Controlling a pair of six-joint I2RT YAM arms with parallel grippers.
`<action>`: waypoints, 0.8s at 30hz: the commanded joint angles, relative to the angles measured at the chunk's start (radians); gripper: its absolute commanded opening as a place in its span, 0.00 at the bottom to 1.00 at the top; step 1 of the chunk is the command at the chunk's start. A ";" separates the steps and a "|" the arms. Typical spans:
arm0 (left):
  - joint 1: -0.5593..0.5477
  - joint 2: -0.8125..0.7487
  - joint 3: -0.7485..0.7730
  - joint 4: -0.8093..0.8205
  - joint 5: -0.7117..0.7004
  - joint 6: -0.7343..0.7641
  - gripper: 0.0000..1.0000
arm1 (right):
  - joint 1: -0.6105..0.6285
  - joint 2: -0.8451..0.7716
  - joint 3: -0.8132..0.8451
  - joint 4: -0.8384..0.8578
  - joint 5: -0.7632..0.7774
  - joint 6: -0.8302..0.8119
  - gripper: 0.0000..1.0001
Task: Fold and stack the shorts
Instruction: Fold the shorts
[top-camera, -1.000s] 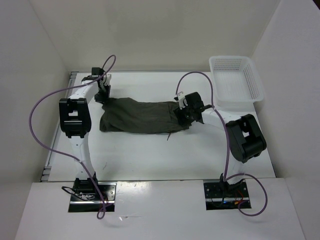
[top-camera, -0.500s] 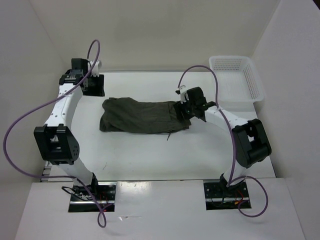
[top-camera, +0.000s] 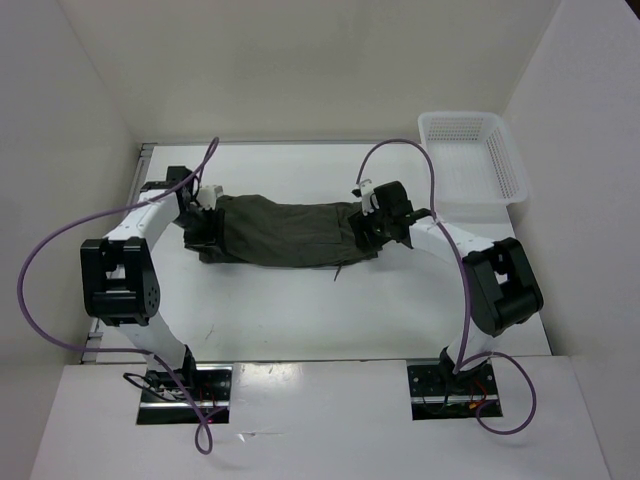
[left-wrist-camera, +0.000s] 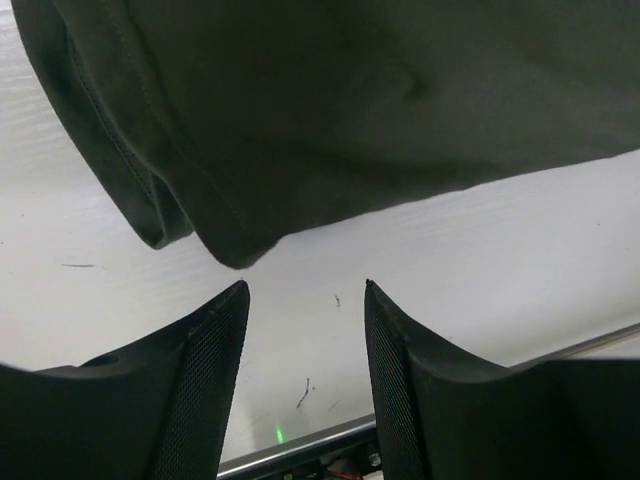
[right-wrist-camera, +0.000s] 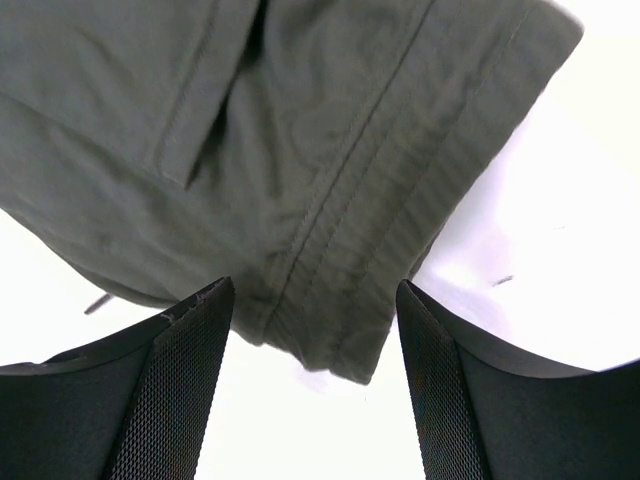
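Shorts (top-camera: 290, 235): lie in the middle of the counter (top-camera: 300, 310) as one long band running left to right, flat but wrinkled. The narrow outline suggests a lengthwise fold is already in. Cloth is matte dark olive and soft. The right wrist view shows a double-stitched hem and a seam running along the leg. The left wrist view shows a rolled, rounded corner at the edge.

Left pincer (left-wrist-camera: 305, 288): jaws spread, nothing between them. The corner of the cloth hangs just ahead of the fingertips, apart from them, with bare counter showing in the gap.

Right pincer (right-wrist-camera: 312, 288): jaws spread wide over the right end. The hem lies in line with the gap but is not pinched.

Judgement: one pincer stands at each end so that both ends can be taken together for the crosswise fold.

Finger pads are black with a fine mesh grain. The counter is white and smooth, with a few small scuffs.

Basket (top-camera: 512, 165): white plastic mesh, at the far right corner, apart from the shorts.
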 joint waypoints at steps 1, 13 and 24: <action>0.001 -0.017 -0.037 0.071 -0.024 0.004 0.58 | 0.002 -0.029 -0.022 0.019 0.017 -0.006 0.71; -0.019 0.003 -0.100 0.233 -0.113 0.004 0.50 | 0.002 -0.020 -0.033 0.047 0.036 0.003 0.71; -0.019 0.040 -0.110 0.276 -0.055 0.004 0.04 | 0.002 0.017 -0.073 0.101 0.065 0.016 0.71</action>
